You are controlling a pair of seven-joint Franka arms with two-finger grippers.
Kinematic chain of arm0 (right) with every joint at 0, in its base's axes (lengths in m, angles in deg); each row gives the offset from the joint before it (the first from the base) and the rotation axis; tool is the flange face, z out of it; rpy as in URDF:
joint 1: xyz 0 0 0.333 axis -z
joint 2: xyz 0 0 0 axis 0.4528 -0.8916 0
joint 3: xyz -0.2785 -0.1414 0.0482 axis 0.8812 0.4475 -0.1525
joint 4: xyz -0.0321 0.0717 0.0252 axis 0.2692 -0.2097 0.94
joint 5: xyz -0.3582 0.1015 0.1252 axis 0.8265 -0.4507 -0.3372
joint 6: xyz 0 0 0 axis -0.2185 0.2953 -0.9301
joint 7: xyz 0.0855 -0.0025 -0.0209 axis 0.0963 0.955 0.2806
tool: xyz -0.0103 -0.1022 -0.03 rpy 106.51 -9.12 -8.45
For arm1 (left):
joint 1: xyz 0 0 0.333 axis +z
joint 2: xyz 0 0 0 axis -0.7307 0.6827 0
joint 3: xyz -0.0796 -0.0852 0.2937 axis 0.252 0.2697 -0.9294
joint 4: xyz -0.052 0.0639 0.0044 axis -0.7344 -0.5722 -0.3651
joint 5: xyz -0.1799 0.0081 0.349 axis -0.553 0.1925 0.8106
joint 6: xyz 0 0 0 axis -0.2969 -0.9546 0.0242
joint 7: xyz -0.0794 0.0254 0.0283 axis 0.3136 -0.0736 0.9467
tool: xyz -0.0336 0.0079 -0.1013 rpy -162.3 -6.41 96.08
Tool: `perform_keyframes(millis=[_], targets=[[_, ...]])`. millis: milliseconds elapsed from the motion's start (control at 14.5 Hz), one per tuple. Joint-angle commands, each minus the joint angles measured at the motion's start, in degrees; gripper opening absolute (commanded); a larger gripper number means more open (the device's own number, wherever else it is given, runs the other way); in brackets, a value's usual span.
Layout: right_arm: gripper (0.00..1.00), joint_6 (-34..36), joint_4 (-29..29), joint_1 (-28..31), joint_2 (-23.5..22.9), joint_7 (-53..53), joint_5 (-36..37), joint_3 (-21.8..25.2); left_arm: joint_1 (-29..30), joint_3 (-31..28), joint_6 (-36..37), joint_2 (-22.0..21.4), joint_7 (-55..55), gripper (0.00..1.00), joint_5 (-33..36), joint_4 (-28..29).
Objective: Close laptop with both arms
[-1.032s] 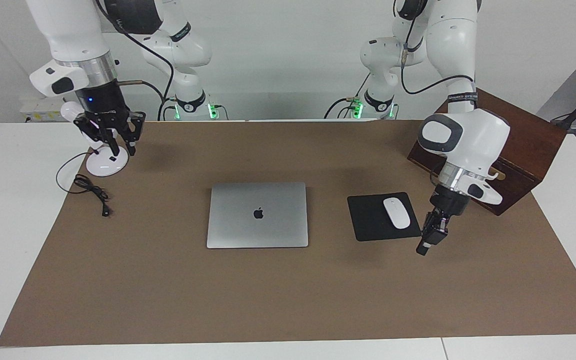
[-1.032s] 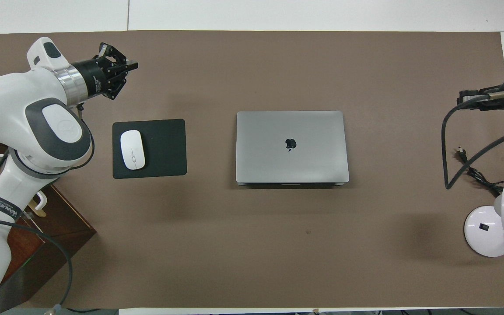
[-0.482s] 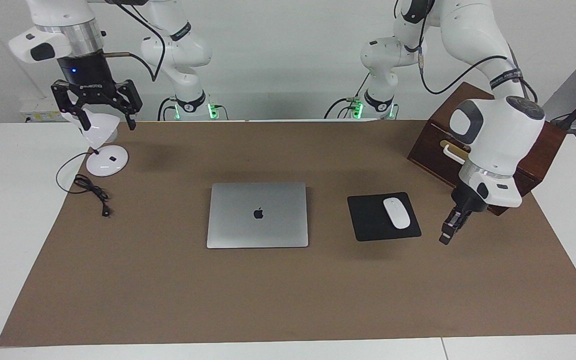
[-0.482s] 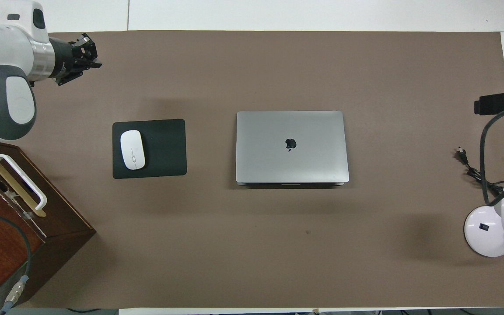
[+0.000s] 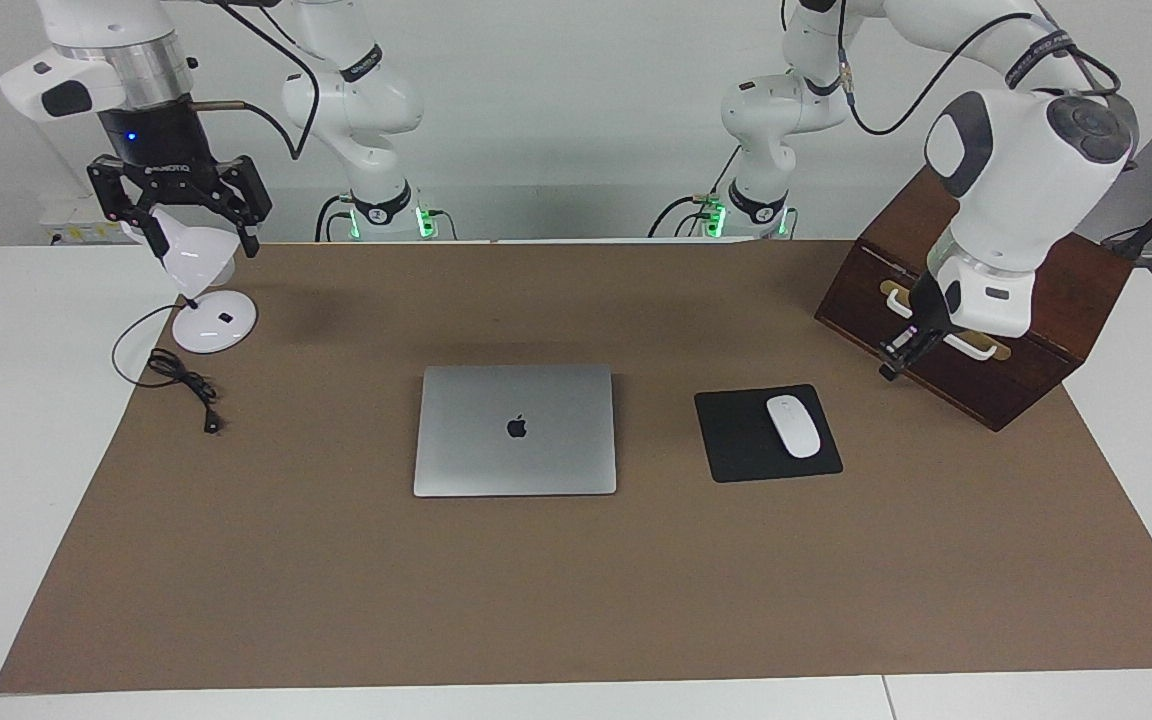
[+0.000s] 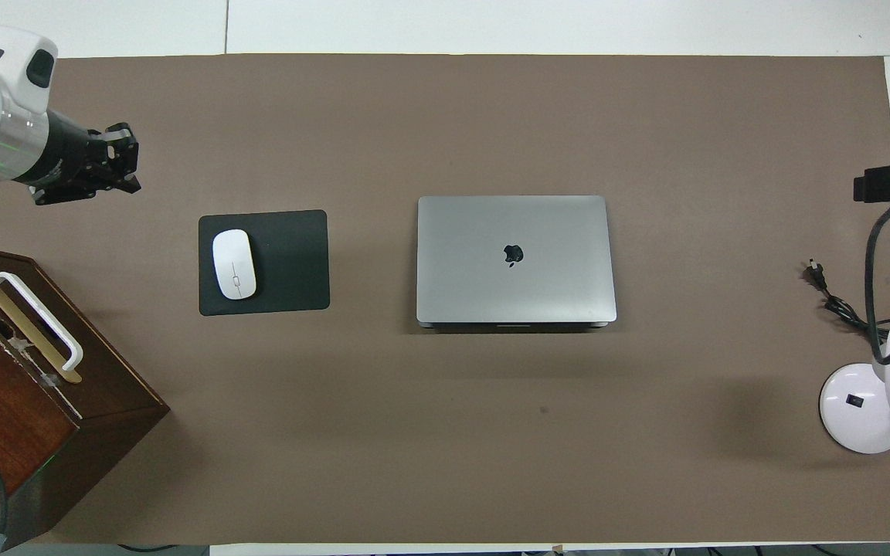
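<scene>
The flat, smooth silver laptop (image 5: 515, 430) is lying shut. The left gripper (image 5: 888, 367) is staying pinched shut, holding nothing; the right gripper (image 5: 179, 236) is hanging wide open, empty.

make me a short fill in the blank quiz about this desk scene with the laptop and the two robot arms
1. The laptop lies flat with its lid ____.
2. The white mouse rests on a black ____.
3. The right gripper, up over the white lamp, has its fingers ____.
4. The left gripper hangs in front of the wooden ____.

Missing words: closed; mouse pad; open; box
</scene>
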Motion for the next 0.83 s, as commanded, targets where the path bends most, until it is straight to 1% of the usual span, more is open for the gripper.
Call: perform_keyframes(millis=[0,69,206,275,344,482,550,619,688,757], targets=[[1.0,0.41,-2.91,1.34,2.19,1.78,0.06,-0.51,1.24,0.17,5.96,-6.64,-4.66,0.0,0.98,3.97],[1.0,0.06,-3.27,1.6,2.19,1.78,0.06,-0.51,1.42,0.17,8.51,-7.88,-5.9,0.1,0.98,4.15],[1.0,1.8,-3.01,1.69,2.28,1.78,0.06,-0.51,1.42,0.17,14.75,-10.42,-7.83,0.24,0.98,5.19],[1.0,2.77,-3.1,1.69,2.46,1.78,0.06,-0.51,1.42,0.17,16.43,-12.0,-9.58,0.27,0.98,5.64],[1.0,3.39,-3.1,1.69,2.46,1.78,0.06,-0.51,1.42,0.08,16.53,-12.71,-11.34,0.34,0.98,5.99],[1.0,3.66,-3.1,1.61,2.28,1.78,-0.03,-0.51,1.77,0.08,17.06,-12.72,-12.15,0.35,0.98,5.82],[1.0,4.18,-3.1,1.52,2.37,1.78,-0.03,-0.51,1.86,0.0,18.46,-12.29,-12.15,0.35,0.98,5.12],[1.0,4.45,-3.1,1.61,2.37,1.78,-0.03,-0.51,1.86,-0.44,18.99,-11.85,-12.15,0.42,0.89,4.33],[1.0,4.54,-3.1,1.61,2.46,1.87,-0.03,-0.51,0.73,-2.44,18.3,-11.76,-12.15,0.92,0.89,4.32],[1.0,5.5,-3.1,1.61,2.54,1.87,-0.03,-0.51,-1.46,-4.55,18.12,-11.76,-12.06,1.0,0.63,4.58]])
